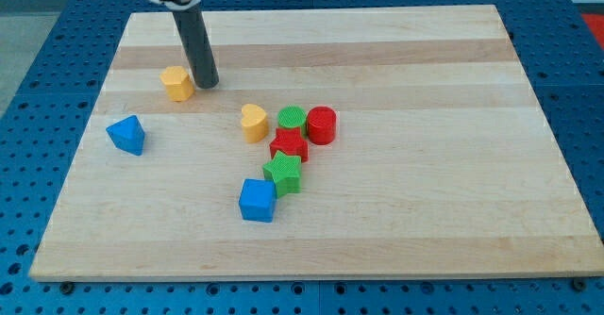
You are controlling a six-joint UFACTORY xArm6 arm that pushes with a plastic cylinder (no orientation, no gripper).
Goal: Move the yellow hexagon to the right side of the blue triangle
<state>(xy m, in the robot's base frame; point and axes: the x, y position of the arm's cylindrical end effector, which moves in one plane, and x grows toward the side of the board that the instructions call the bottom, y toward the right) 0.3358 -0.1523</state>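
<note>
Plainly, the yellow hexagon (176, 83) sits near the desk's (425, 211) top left, above and to the right of the blue triangle (126, 135), well apart from it. It looks light, rigid and prone to turning, so push squarely on a flat face. My tip (207, 84), a bare rod tool with nothing to open or close, stands just beside its right face.

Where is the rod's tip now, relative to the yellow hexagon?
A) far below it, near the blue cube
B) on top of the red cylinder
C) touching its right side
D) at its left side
C: my tip sits right against the view's right side of the yellow hexagon.
</note>
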